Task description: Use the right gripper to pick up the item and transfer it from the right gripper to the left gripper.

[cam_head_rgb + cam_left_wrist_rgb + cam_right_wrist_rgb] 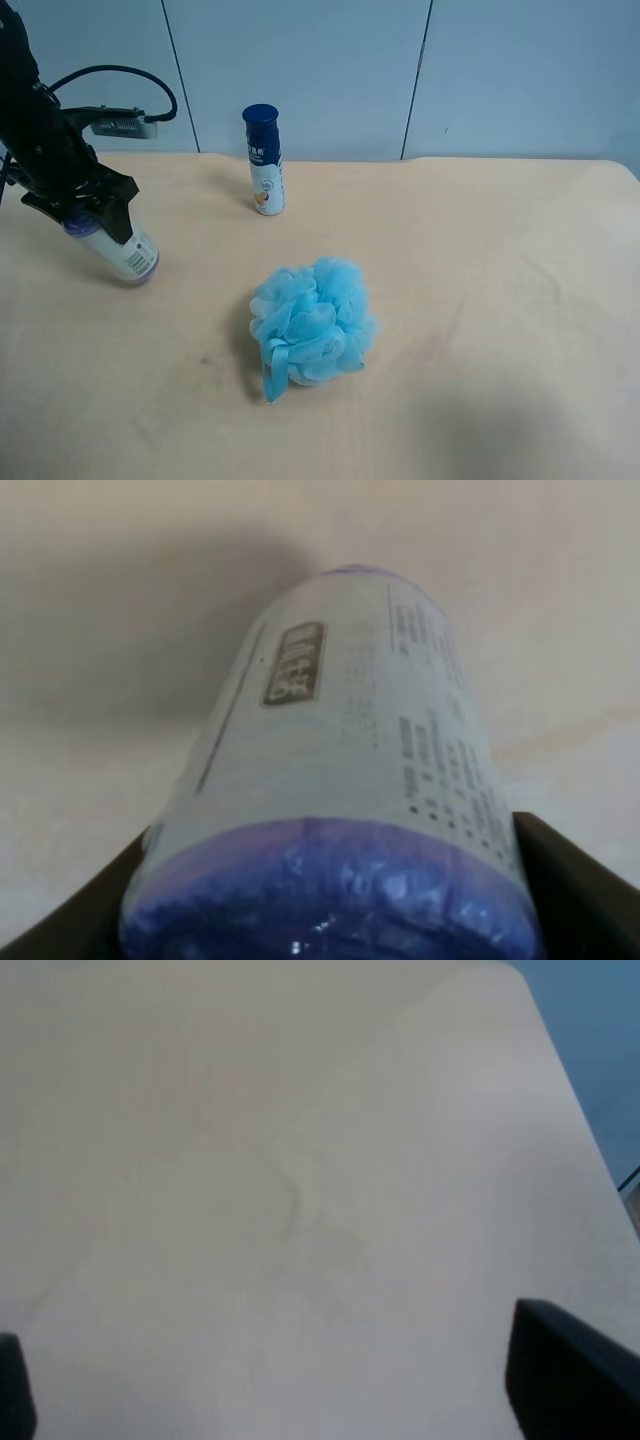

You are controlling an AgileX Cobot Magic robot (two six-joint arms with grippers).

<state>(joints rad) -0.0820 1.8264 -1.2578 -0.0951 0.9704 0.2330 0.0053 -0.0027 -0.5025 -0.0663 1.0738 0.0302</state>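
The item (127, 254), a short white container with printed text and a purple-blue lid, hangs tilted at the exterior high view's left. My left gripper (92, 212), on the black arm with the silver camera, is shut on its lid end. Its lower end is at the table surface; whether it touches, I cannot tell. The left wrist view shows the item (340, 760) filling the space between the dark fingers (580, 890). My right gripper (290, 1390) stands open over bare table, with only its black fingertips (570, 1375) showing. It is out of the exterior high view.
A slim white bottle with a dark-blue cap (264, 160) stands upright at the back of the beige table (480, 300). A fluffy light-blue bath sponge (312, 325) lies near the middle. The table's edge (585, 1130) runs beside the right gripper.
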